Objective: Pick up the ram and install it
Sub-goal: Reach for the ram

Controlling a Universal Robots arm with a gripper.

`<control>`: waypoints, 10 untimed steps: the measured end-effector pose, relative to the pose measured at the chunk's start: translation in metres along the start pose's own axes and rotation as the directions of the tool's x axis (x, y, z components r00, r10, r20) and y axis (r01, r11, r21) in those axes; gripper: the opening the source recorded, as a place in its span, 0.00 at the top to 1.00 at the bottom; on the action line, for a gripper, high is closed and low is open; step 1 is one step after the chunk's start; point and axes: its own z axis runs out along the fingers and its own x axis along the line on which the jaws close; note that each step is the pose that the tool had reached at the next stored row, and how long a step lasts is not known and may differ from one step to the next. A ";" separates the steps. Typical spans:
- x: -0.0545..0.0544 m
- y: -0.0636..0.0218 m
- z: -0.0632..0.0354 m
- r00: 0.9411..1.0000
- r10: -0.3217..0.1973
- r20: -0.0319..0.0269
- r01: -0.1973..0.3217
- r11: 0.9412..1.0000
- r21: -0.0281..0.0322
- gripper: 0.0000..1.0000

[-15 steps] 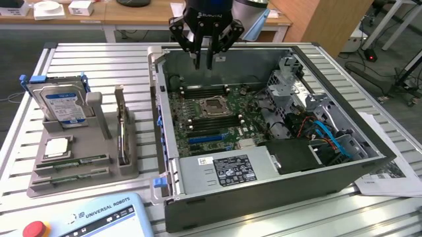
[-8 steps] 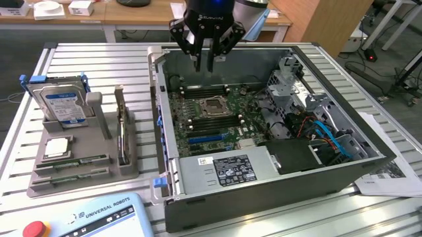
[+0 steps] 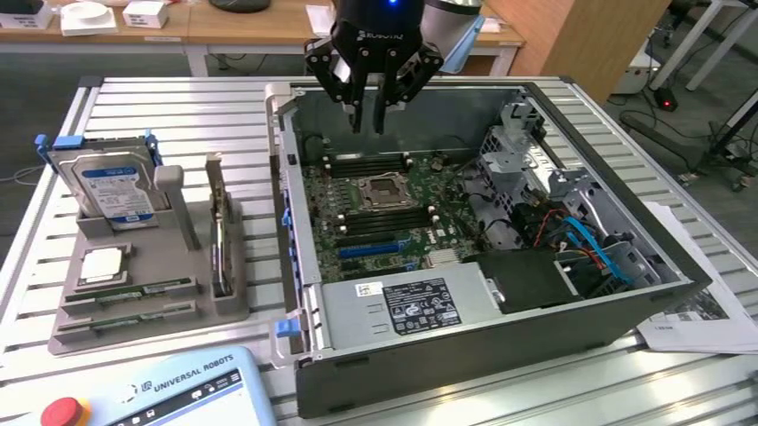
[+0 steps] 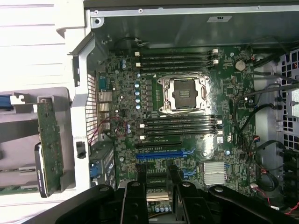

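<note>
Gripper (image 3: 369, 124), half-open and empty, is hovering above the case (image 3: 474, 359); ram (image 3: 219, 235) is standing at its 7 o'clock in the exterior view, lengthwise 9-to-3.

Bright and even from overhead outside, hard contrast up at the wrist.
Soft, flat light across the table (image 3: 154, 106) in the exterior view, hardly a shadow anywhere, just gloom down inside the case (image 3: 474, 373) (blackest by the cables). Over to the wrist view: table slats blown out to white, dim over the motherboard (image 4: 224, 93), small glints off the silver heatsink (image 4: 215, 171), gripper (image 4: 156, 170) close to silhouette.
</note>
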 end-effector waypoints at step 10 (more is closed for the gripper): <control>0.002 -0.0097 -0.0005 1.000 0.000 0.000 0.000 1.000 0.000 0.69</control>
